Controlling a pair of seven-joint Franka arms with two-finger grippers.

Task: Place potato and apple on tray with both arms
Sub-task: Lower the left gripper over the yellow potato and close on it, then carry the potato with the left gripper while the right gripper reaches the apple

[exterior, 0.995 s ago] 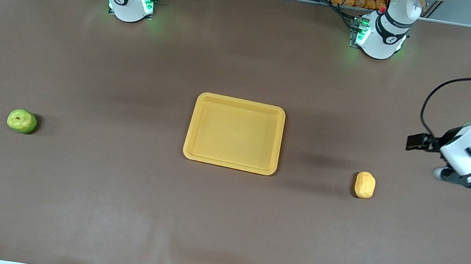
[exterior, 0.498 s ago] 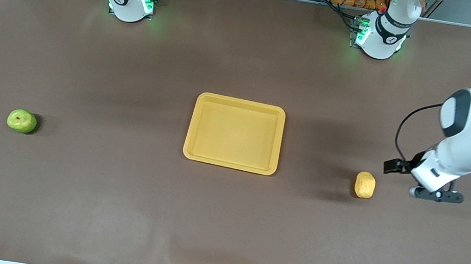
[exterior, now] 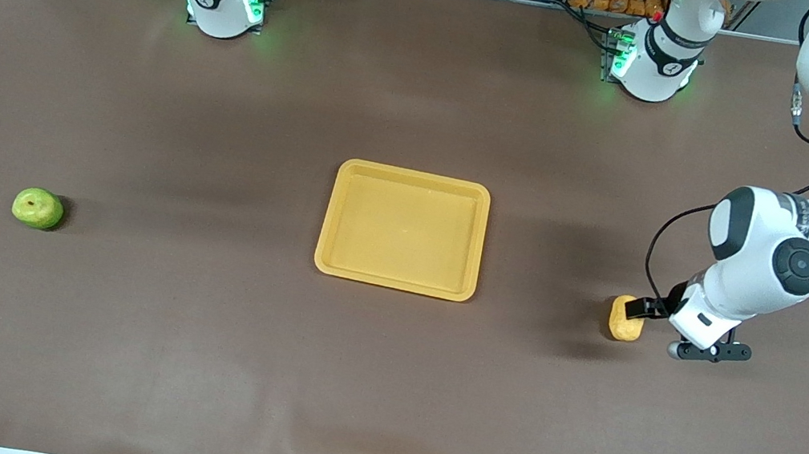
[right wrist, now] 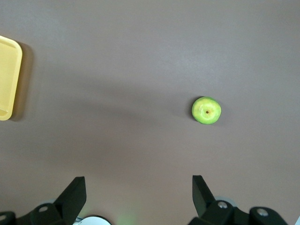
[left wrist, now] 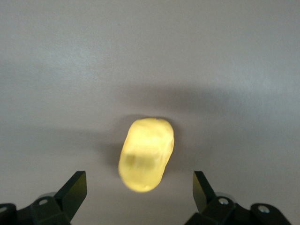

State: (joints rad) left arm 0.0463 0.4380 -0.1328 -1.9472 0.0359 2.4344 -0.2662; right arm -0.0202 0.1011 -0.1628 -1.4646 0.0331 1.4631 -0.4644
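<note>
While the table point(exterior: 189, 355) was viewed from the front camera, the right gripper point(right wrist: 138, 197) was barely caught at the edge nearest the right arm's end, up in the air; in its wrist view the fingers point(right wrist: 75, 192) were seen spread wide with nothing between them. The apple point(exterior: 37, 208) was noted resting on the brown cloth toward that same end, stem dimple upward, well apart from the tray point(exterior: 395, 284), and untouched. The tray was recorded at mid-table, lying flat, with nothing seen in it. The potato point(exterior: 623, 320) was found on the cloth toward the left arm's end, about as near the front camera as the tray's nearer rim, and apart from that tray. The left gripper point(exterior: 701, 351) was observed low over the cloth just beside the potato, a gripper finger partly covering the potato's upper end. In the left wrist view the fingers point(left wrist: 75, 190) were seen fully parted, the potato point(left wrist: 146, 153) lying ahead of them, not gripped.
</note>
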